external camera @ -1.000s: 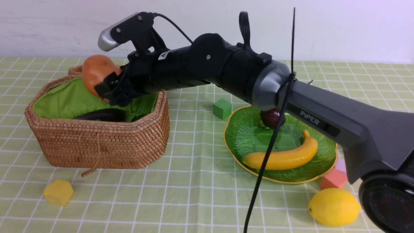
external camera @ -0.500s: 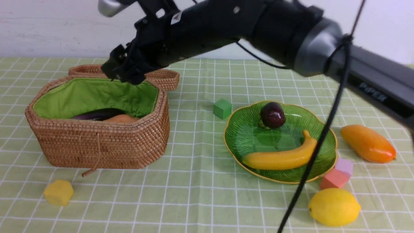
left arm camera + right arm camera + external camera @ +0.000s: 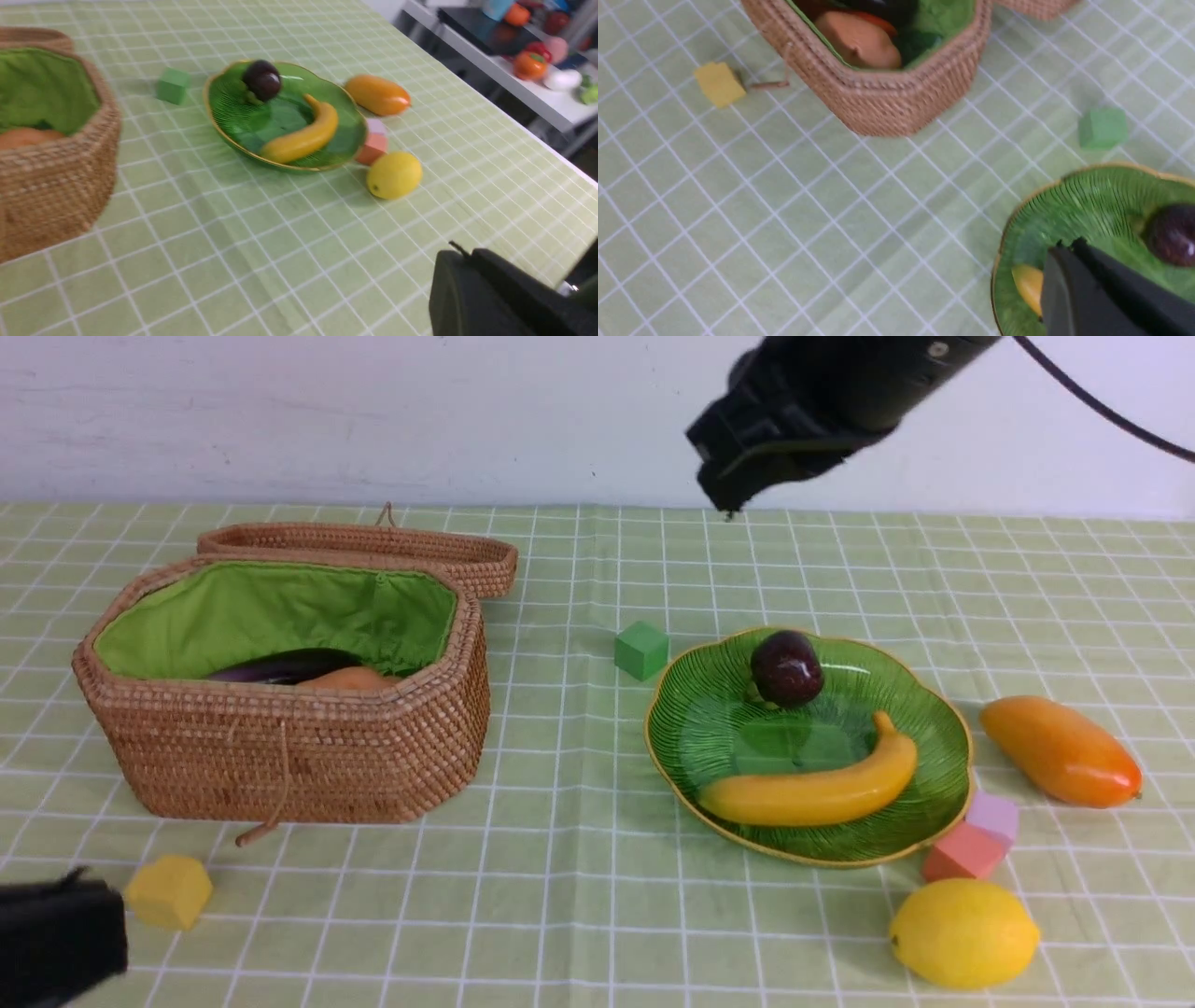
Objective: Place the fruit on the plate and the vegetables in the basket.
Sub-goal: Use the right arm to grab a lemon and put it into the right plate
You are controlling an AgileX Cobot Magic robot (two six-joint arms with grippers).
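Note:
The wicker basket (image 3: 280,756) at the left holds the dark eggplant (image 3: 280,665) and the tan potato (image 3: 350,679); a red-orange vegetable (image 3: 878,25) shows behind the potato in the right wrist view. On the green plate (image 3: 691,728) lie the mangosteen (image 3: 787,667) and the banana (image 3: 822,784). The mango (image 3: 1060,751) and the lemon (image 3: 964,933) rest on the cloth to the right of the plate. My right gripper (image 3: 733,495) hangs high above the plate's far side, shut and empty (image 3: 1069,247). My left gripper (image 3: 460,252) is shut and empty, high above the near left corner (image 3: 93,896).
The basket's lid (image 3: 373,546) lies flat behind it. A green block (image 3: 641,650) sits between basket and plate. A yellow block (image 3: 170,891) lies before the basket. Pink blocks (image 3: 962,852) touch the plate's near right rim. The table's right edge (image 3: 551,144) shows in the left wrist view.
The potato dropped from my right gripper into the basket. That arm then rose and swung right to above the plate, and its jaws closed. My left gripper came into view at the lower left.

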